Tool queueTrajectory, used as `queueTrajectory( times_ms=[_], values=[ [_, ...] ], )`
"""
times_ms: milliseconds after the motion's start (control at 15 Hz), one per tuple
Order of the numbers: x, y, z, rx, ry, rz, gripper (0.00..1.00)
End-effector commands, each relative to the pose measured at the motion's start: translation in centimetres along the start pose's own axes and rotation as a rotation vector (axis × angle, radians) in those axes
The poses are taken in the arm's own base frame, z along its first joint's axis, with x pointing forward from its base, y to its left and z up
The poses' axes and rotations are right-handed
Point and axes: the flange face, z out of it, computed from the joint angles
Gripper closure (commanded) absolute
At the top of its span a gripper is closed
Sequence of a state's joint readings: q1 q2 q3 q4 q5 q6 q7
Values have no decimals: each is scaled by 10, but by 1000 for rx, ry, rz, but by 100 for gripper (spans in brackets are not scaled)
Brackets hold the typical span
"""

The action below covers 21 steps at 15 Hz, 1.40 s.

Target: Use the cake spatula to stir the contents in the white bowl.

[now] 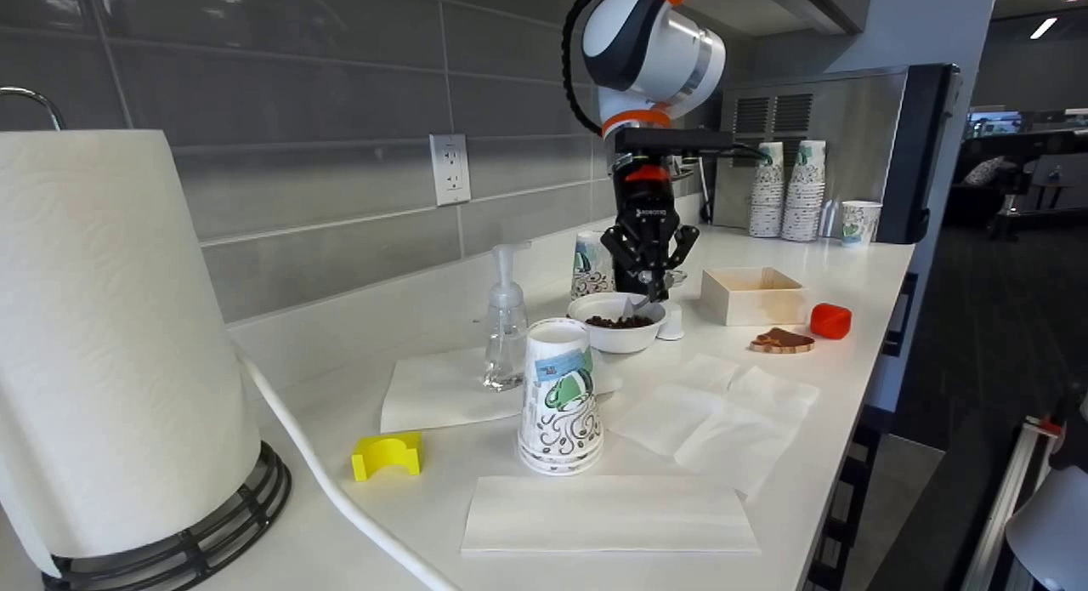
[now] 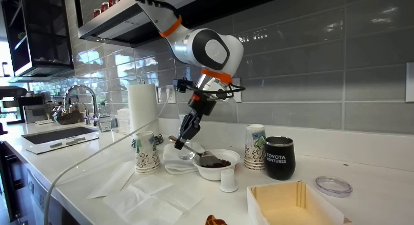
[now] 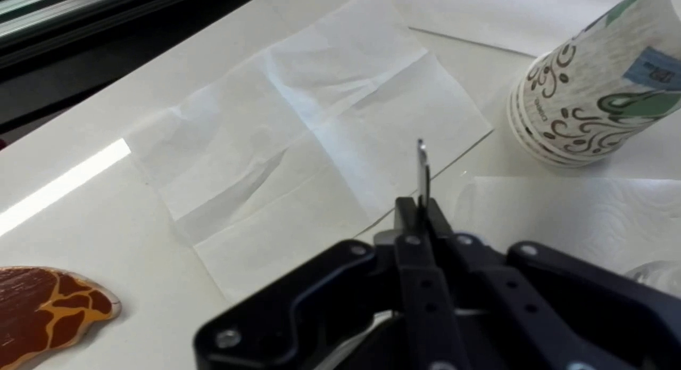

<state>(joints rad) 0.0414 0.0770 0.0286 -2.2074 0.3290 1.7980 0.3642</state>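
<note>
The white bowl [image 1: 625, 341] stands on the counter and also shows in an exterior view [image 2: 212, 175]. The contents, a dark reddish-brown mass, lie in it [image 1: 614, 322] [image 2: 223, 163]. The cake spatula [image 2: 208, 159] slants down into the bowl, its metal blade at the contents. My gripper [image 2: 179, 145] is shut on the spatula's handle, above and beside the bowl's rim. In the wrist view the fingertips [image 3: 423, 210] pinch the thin handle [image 3: 423, 170], whose end sticks out past them. The bowl is mostly hidden behind the gripper there.
A small white cup [image 2: 228, 179] stands against the bowl's front. Printed cups [image 1: 561, 404] [image 2: 254, 147], a soap dispenser [image 1: 506, 336] and a black tumbler [image 2: 280, 158] stand nearby. A wooden box [image 1: 755, 306], toy steak [image 1: 780, 342] and red piece [image 1: 830, 321] lie farther along the counter.
</note>
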Motion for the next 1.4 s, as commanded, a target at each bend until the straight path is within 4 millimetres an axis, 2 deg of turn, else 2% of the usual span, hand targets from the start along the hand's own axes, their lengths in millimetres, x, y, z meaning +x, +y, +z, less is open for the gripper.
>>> queueTrajectory(
  times_ms=[0, 733, 1000, 1333],
  values=[
    [-11, 1, -3, 10, -49, -62, 99],
    [-13, -11, -9, 209, -93, -204, 99],
    [-8, -9, -14, 247, -22, -173, 99],
    [-2, -2, -18, 203, 60, -89, 99]
  ],
)
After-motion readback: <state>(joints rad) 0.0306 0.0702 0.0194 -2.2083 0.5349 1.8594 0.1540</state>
